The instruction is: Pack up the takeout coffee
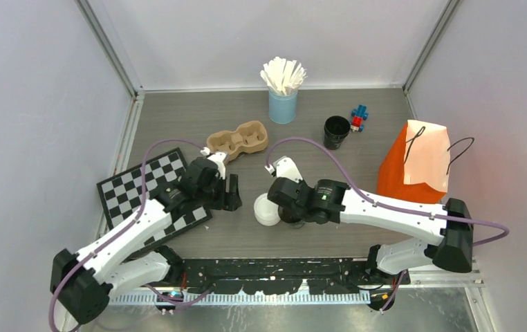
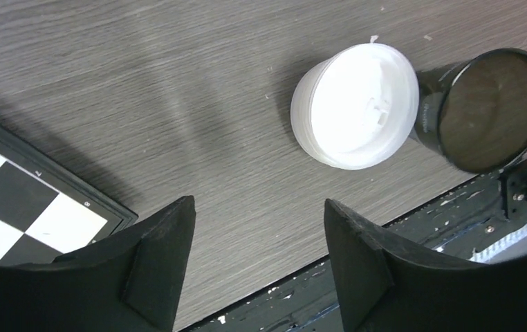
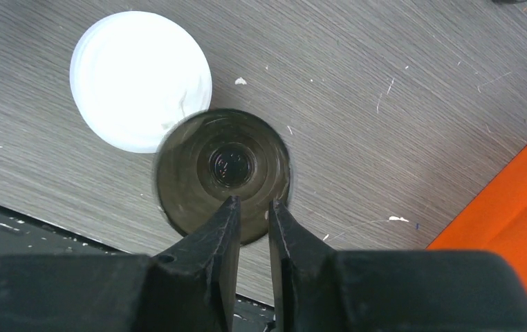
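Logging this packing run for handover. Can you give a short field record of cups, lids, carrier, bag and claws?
near cup: unlidded, upright
white lids: on table beside near cup
far cup: unlidded, upright, at the back
cup carrier: empty, back, left of centre
orange bag: upright, right side
right claw: part open, empty, above near cup
left claw: open, empty, above table

checkerboard (image 1: 133, 183) left | blue stirrer cup (image 1: 283, 106) back | small toy (image 1: 359, 118), maybe blocks

Right gripper (image 1: 283, 207) (beside white lids (image 1: 266, 210)) apparently holds nothing.
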You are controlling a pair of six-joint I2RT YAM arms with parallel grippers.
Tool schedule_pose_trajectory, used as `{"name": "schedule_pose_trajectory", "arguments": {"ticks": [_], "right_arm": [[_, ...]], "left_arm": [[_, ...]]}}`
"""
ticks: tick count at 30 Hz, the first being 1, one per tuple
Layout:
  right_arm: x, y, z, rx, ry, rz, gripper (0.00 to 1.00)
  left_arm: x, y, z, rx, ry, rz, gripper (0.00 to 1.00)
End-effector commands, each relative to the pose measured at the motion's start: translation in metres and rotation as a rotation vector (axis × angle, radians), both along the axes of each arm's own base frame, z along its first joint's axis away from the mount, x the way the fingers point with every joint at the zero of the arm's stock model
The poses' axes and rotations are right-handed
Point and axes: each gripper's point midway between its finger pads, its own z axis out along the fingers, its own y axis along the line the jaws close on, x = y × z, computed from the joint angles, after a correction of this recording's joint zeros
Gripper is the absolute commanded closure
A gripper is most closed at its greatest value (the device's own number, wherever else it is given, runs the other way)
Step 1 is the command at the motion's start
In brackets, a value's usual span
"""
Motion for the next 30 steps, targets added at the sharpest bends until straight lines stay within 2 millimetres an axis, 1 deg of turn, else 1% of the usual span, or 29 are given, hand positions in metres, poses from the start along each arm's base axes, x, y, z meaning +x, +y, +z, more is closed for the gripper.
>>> {"name": "schedule_pose_trajectory", "arguments": {"ticks": [1,3,7,9,14,15,18,23,26,30], "right_arm": [[-0.004,0.004,0.017,0.099,-0.020,0.006,0.73],[-0.005,0.002,0.024,0.141,-0.033,0.004,0.73],[-0.006,-0.004,0.033,0.211,-0.059,-0.016,0.73],[-0.007,-0.009,0.035,0.230,-0.069,-0.032,0.72],[-0.009,-0.017,0.041,0.294,-0.090,-0.052,0.66],[-0.010,-0.019,0.043,0.308,-0.096,-0.057,0.64],[-0.009,-0.022,0.048,0.356,-0.118,-0.078,0.54],[-0.012,-0.022,0.055,0.442,-0.125,-0.084,0.41],[-0.012,-0.025,0.056,0.453,-0.131,-0.089,0.36],[-0.013,-0.027,0.053,0.441,-0.128,-0.093,0.35]], "left_arm": [[0.022,-0.029,0.015,-0.076,-0.050,-0.046,0.34],[0.028,-0.038,0.006,-0.086,-0.037,-0.055,0.37],[0.039,-0.046,-0.007,-0.076,-0.020,-0.055,0.38],[0.042,-0.051,-0.012,-0.079,-0.017,-0.072,0.41],[0.050,-0.060,-0.026,-0.048,-0.016,-0.093,0.47],[0.051,-0.060,-0.030,-0.026,-0.020,-0.089,0.48],[0.055,-0.058,-0.034,0.036,-0.054,-0.092,0.52],[0.058,-0.063,-0.039,0.056,-0.082,-0.125,0.53],[0.058,-0.067,-0.045,0.062,-0.078,-0.149,0.55],[0.058,-0.071,-0.050,0.065,-0.075,-0.174,0.58]]}}
